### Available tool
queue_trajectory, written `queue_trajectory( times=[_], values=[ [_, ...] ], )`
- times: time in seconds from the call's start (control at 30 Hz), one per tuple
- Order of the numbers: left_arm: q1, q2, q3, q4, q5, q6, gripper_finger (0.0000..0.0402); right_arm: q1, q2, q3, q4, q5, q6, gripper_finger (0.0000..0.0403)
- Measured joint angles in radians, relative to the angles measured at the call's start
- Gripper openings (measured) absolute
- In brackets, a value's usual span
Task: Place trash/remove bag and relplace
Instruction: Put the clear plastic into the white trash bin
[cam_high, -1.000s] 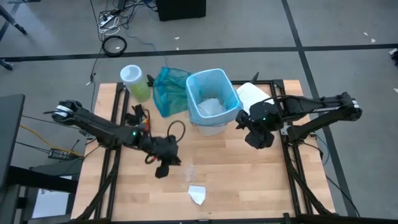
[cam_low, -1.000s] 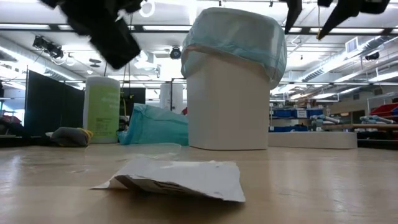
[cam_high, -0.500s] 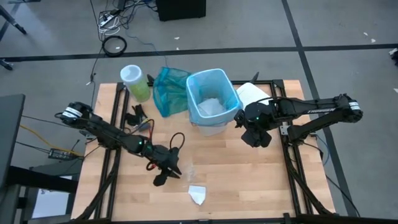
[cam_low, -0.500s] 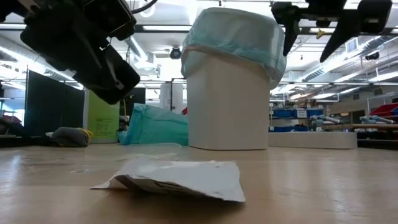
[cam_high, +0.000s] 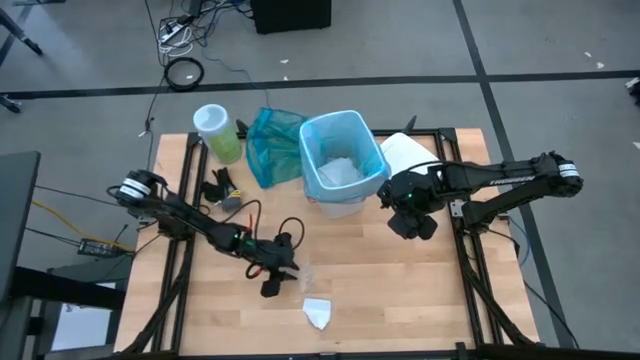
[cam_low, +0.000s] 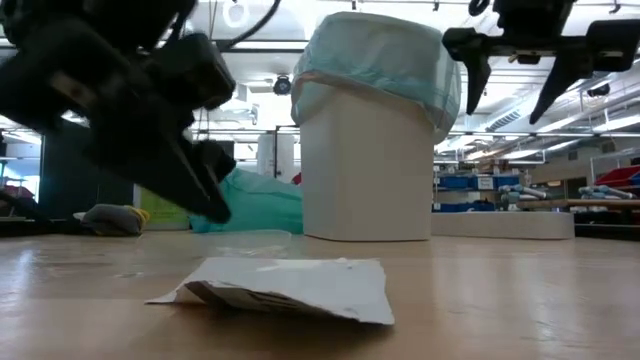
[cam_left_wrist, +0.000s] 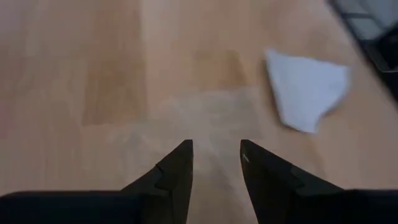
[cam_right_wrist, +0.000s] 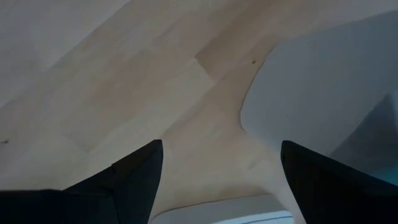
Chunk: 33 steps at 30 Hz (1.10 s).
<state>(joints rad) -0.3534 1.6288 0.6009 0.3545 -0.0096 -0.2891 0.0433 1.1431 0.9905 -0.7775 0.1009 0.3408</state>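
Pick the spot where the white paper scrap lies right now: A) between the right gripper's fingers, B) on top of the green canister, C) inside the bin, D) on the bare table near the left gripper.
D: the white paper scrap lies flat on the table, just past the left gripper, whose fingers hold nothing.

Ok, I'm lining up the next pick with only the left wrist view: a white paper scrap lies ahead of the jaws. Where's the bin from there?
Observer: The bin stands across the table from the white paper scrap, between the two arms.
Operator: Anything in it?
Observer: Yes, white crumpled paper lies inside its light blue liner.
Operator: Is the other arm in my way?
Observer: No. The right arm hangs beside the bin, on its own side, jaws open and holding nothing.
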Motion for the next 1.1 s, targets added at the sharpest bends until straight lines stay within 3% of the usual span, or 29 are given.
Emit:
queue_trajectory(
  times=[0.3, 0.47, 0.63, 0.83, 1.1],
  values=[
    [-0.002, 0.138, 0.008, 0.082, -0.024, -0.068, 0.0144, 0.000, 0.000, -0.018, 0.001, -0.022, 0.007, 0.0310],
    [-0.002, 0.185, 0.060, -0.007, -0.052, -0.181, 0.0120, 0.000, 0.000, -0.018, 0.000, -0.052, 0.008, 0.0310],
    [0.006, 0.188, 0.082, -0.043, -0.057, -0.230, 0.0016, 0.002, 0.000, -0.018, 0.000, -0.053, 0.009, 0.0309],
    [0.033, 0.182, 0.153, -0.117, -0.070, -0.288, 0.0004, 0.002, 0.000, -0.018, -0.001, -0.052, 0.009, 0.0302],
    [0.067, 0.095, 0.310, -0.380, -0.165, -0.154, 0.0002, 0.002, 0.000, -0.018, -0.001, -0.052, 0.006, 0.0295]
  ],
)
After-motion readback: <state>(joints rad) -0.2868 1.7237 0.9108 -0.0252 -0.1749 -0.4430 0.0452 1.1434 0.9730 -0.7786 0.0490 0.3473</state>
